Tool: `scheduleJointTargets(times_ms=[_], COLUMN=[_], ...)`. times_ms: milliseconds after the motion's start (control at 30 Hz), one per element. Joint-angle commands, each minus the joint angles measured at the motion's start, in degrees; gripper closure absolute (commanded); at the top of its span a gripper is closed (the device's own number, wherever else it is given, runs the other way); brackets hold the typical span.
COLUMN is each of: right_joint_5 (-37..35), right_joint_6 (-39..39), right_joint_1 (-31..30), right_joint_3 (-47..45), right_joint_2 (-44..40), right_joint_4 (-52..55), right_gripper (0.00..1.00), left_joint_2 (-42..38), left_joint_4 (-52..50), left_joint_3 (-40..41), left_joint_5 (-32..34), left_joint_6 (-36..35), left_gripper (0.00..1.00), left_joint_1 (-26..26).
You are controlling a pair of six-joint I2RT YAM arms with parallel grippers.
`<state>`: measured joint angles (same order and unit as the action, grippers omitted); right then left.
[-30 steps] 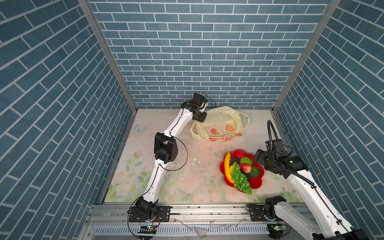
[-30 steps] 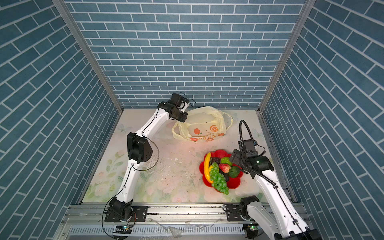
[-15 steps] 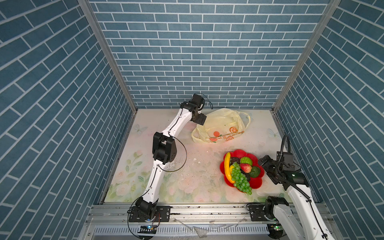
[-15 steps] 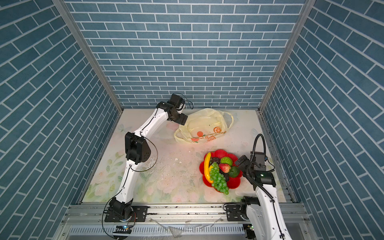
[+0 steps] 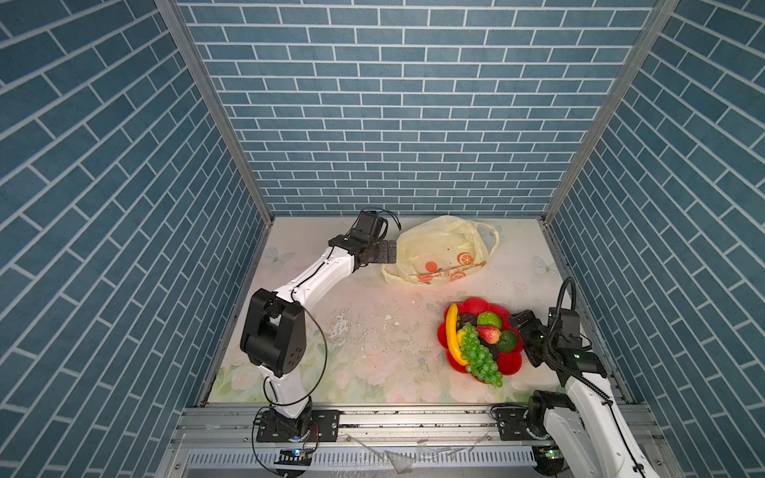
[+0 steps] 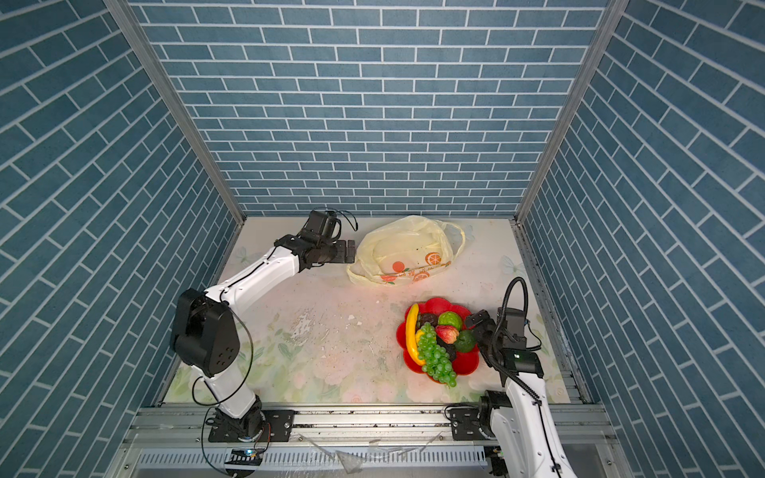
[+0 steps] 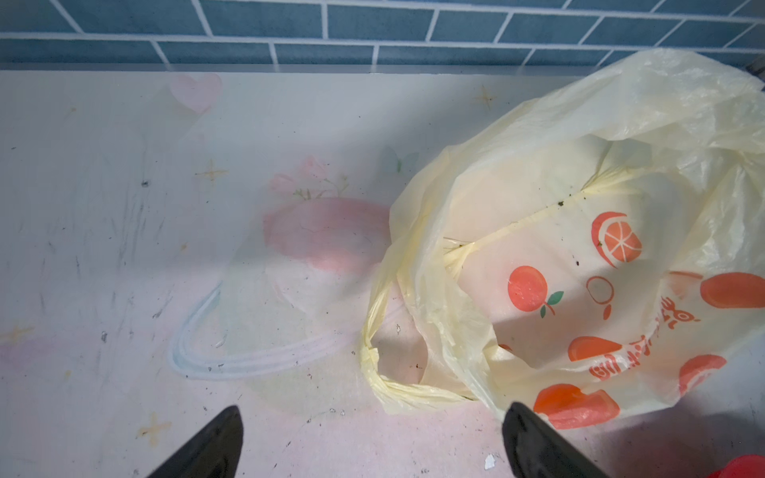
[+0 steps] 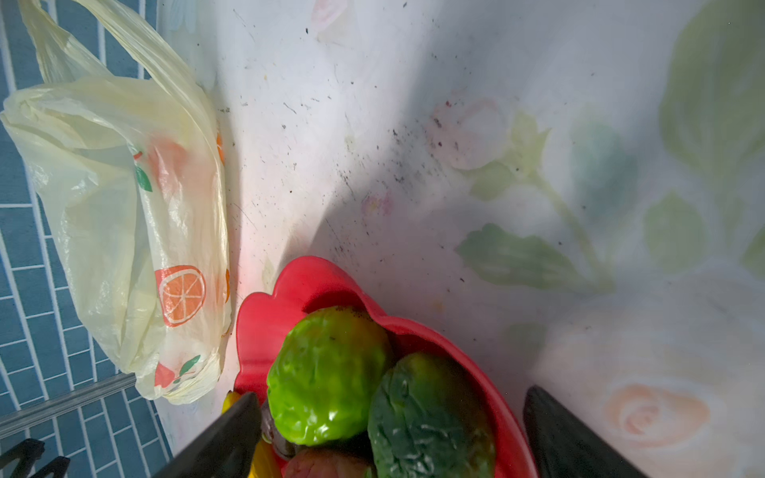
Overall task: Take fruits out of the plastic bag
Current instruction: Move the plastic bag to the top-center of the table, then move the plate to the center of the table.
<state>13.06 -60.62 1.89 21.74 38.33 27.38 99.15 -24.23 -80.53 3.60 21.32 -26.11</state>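
Left end effector [image 5: 388, 251] over floral tabletop [image 5: 372, 351]

Bag [image 5: 434, 248]: thin plastic film, translucent, crinkled, faint sheen on the folds; its prints look flat and matt.
Plate [image 8: 265, 331]: moulded plastic, smooth, glossy.
Green fruit [image 8: 327, 372]: bumpy skin, bright highlights, plastic look.
Dark green fruit [image 8: 426, 418]: wrinkled, duller gloss.
Grapes [image 5: 476, 356]: smooth glossy beads.
Banana [image 5: 450, 335]: smooth, satin.
Table [image 5: 372, 331]: printed sheet, matt, scuffed and flaked left of the plate, speckled with dark grit.
Walls [image 5: 393, 124]: matt brick-pattern panels, fine grain.
Rail [image 5: 414, 422], near edge: bare brushed metal, dull shine.
Arms [image 5: 318, 273]: smooth white shells; joints matt black.
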Motion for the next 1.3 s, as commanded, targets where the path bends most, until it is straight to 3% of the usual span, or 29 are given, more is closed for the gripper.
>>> scheduleJointTargets(times_ms=[0,367,1267], right_joint_5=[1.82,-3.27,-10.73], right_joint_6=[-4.12,-9.8,-14.81], right_joint_1=[-1.08,-11.39,-32.64], right_joint_3=[-2.09,-2.84,7.22], right_joint_2=[0.08,5.71,35.58], right_joint_4=[-3.16,-13.01,-35.92], right_gripper=[0.01,0.01,0.01], left_joint_2=[-4.25,-12.54,-21.1], left_joint_4=[7.76,11.48,11.04], left_joint_3=[6.18,18.66,28.45], left_joint_5=[3.36,5.59,11.78], left_joint_6=[4.29,7.46,6.07], left_gripper=[0.01,0.01,0.01], left_joint_1=[0.27,0.29,0.3])
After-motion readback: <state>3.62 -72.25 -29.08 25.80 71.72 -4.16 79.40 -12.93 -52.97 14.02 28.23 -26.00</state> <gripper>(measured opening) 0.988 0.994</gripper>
